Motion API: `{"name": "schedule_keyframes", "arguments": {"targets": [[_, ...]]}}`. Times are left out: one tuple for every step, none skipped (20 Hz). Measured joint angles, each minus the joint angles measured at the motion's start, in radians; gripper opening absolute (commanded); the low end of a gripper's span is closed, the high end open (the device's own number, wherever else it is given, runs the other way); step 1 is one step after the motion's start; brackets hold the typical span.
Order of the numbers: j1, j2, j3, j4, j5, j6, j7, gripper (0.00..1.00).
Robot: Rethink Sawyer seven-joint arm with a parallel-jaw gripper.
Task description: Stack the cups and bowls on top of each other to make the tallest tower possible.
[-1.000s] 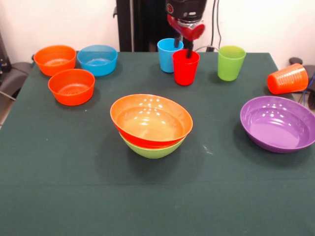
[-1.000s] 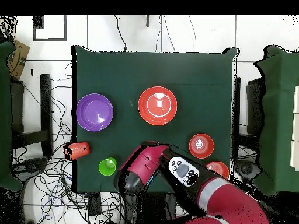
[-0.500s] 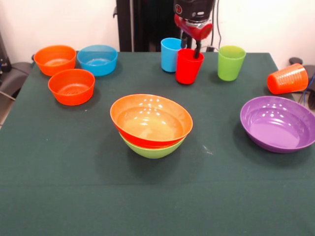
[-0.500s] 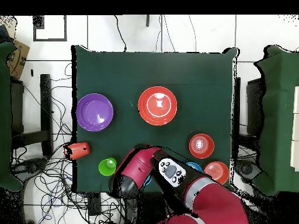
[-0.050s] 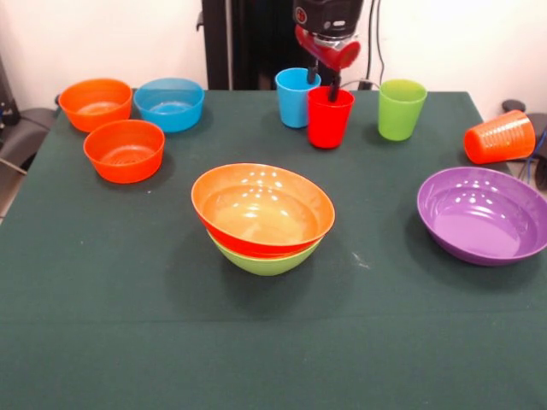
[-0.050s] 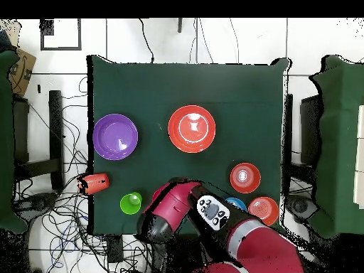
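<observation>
Now my pincer point(image 5: 322, 81) straddles the rim of the tapered, glossy red cup point(image 5: 329, 118), one finger inside, one outside, near the counter's point(image 5: 102, 282) far edge beside the light blue cup point(image 5: 295, 96). Since half a second ago, the red cup stands straighter.

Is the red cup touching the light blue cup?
Cannot tell. In the front view the red cup overlaps the light blue cup, hiding any gap; overhead, the arm covers both.

Your dark green bench point(image 5: 102, 325), white wall point(image 5: 102, 38) behind it, tangled cables point(image 6: 57, 213) on the tiled floor point(image 6: 234, 39), a cardboard box point(image 6: 21, 67) at the overhead's edge
</observation>
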Motion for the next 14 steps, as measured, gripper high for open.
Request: {"name": "schedule_keyframes", "arguments": {"targets": [[0.000,0.000,-0.003,0.000,0.000,0.000,0.000,1.00],[0.000,0.000,-0.007,0.000,0.000,0.000,0.000,1.00],[0.000,0.000,-0.011,0.000,0.000,0.000,0.000,1.00],[0.000,0.000,-0.013,0.000,0.000,0.000,0.000,1.00],[0.000,0.000,-0.017,0.000,0.000,0.000,0.000,1.00],[0.000,0.000,-0.024,0.000,0.000,0.000,0.000,1.00],[0.000,0.000,-0.026,0.000,0.000,0.000,0.000,1.00],[0.000,0.000,-0.028,0.000,0.000,0.000,0.000,1.00],[0.000,0.000,-0.030,0.000,0.000,0.000,0.000,1.00],[0.000,0.001,-0.032,0.000,0.000,0.000,0.000,1.00],[0.000,0.004,-0.034,-0.001,0.000,0.000,0.000,1.00],[0.000,0.005,-0.034,-0.001,0.000,0.000,0.000,1.00],[0.000,0.008,-0.035,-0.001,0.000,0.000,0.000,1.00],[0.000,0.011,-0.036,-0.001,0.000,0.000,0.000,1.00]]}}
